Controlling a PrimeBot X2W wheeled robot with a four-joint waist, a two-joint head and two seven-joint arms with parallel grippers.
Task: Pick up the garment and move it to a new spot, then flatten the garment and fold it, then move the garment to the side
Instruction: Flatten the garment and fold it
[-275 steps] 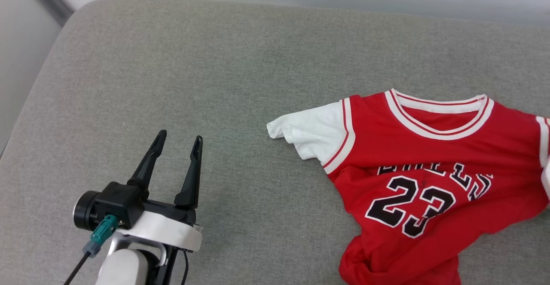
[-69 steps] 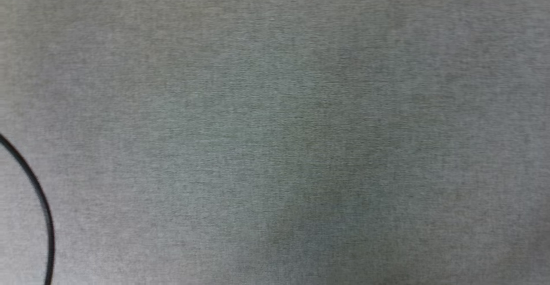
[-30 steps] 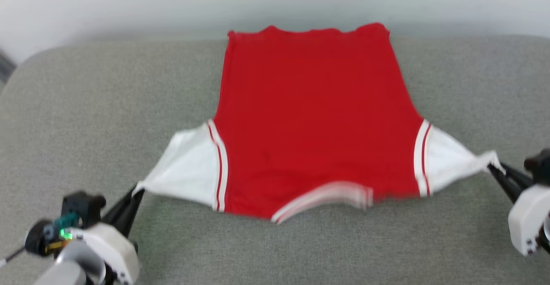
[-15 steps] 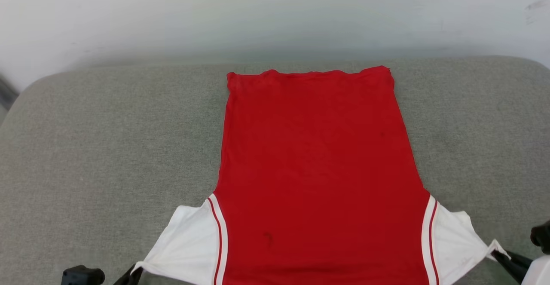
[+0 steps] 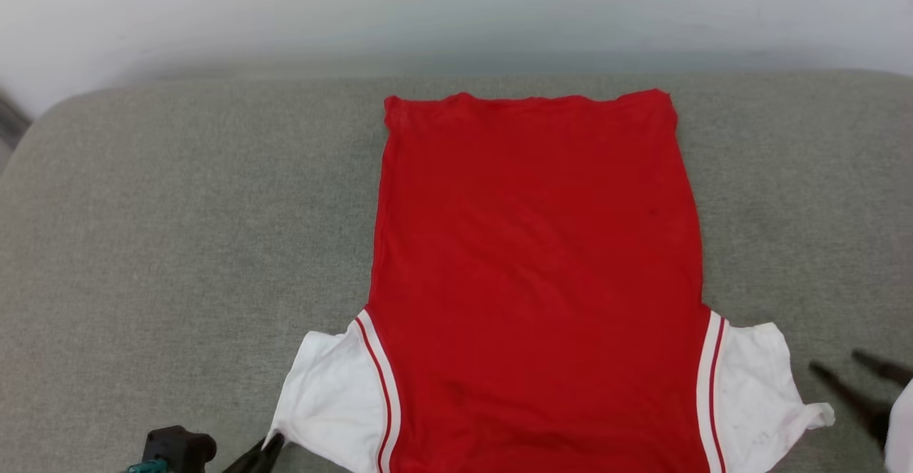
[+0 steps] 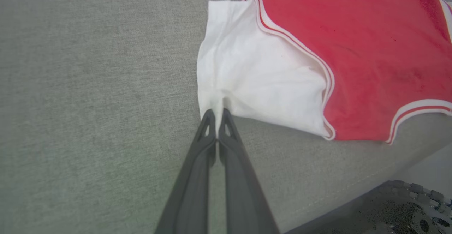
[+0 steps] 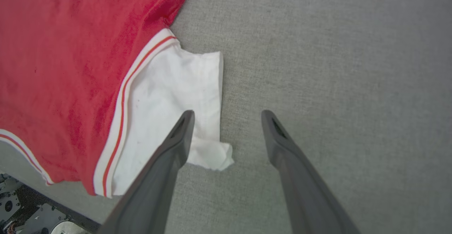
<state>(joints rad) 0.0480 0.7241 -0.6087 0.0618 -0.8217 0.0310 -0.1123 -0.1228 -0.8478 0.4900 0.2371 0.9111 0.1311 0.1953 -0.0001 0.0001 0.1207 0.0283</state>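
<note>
The garment lies spread on the grey cushion with its plain red side up, hem at the far end and white sleeves near me. My left gripper is at the lower left, shut on the edge of the left white sleeve; the left wrist view shows my left gripper pinching that cloth. My right gripper stands open just right of the right sleeve. In the right wrist view my right gripper has wide jaws, and the sleeve's loose corner lies on the cushion beside the left finger.
The grey cushion spreads wide on both sides of the garment, with a pale wall behind it. Its front edge and the robot's dark base show below in the wrist views.
My right gripper has opened and let go of the right sleeve, which now lies slack. The left sleeve is less stretched. The head camera has shifted a little.
</note>
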